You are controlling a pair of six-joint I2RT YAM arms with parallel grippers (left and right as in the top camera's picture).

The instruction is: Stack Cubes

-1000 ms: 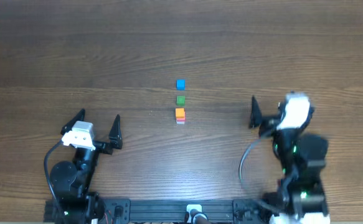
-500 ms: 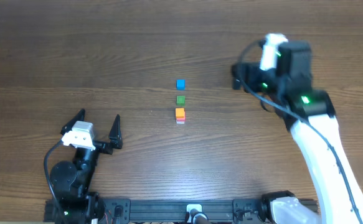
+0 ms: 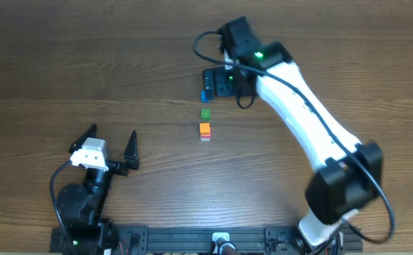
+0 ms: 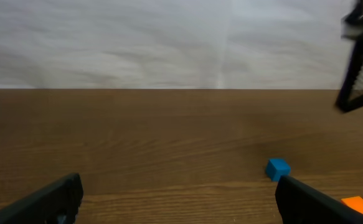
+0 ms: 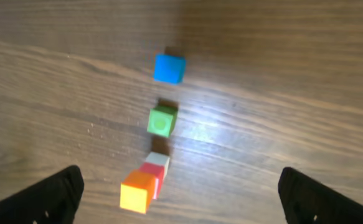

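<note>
Our right gripper hangs lifted over the middle of the table, fingers spread wide with nothing between them. We judge that spread is meant to clear a cube's sides on the way down. Below it the cubes run in a line from far to near. The blue cube lies farthest, the green cube comes next with a gap between them, and the orange cube sits nearest, already resting on a red-and-white piece. Blue and green look like what is left to stack. Our left gripper sits at the near left, also wide open and empty, likely parked clear of the work.
</note>
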